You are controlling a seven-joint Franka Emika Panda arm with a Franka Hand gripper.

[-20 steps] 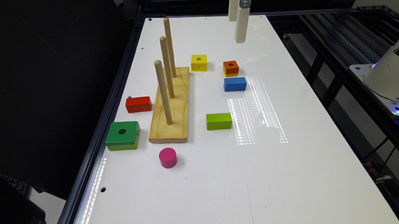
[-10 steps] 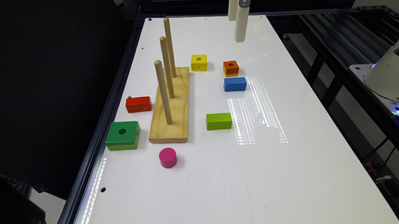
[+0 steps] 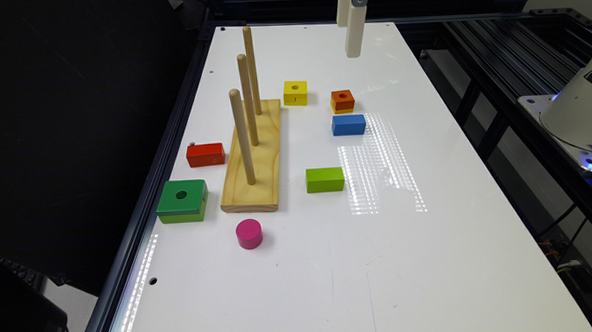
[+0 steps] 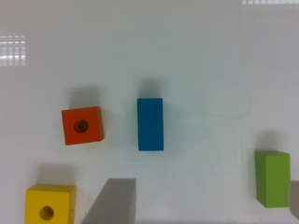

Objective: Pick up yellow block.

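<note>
Overhead, above far end of white table, my gripper hangs high, touching nothing; my fingers are spread. Wooden peg base carries three upright pegs. Green block, red block, lime block, blue block lie scattered. Orange-topped cube sits beside blue. Yellow block rests on table, near peg base's far end, well apart from me.

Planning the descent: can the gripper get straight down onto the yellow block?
Probably yes: the yellow block stands apart from the peg board and the orange-topped cube, nothing over it.
</note>
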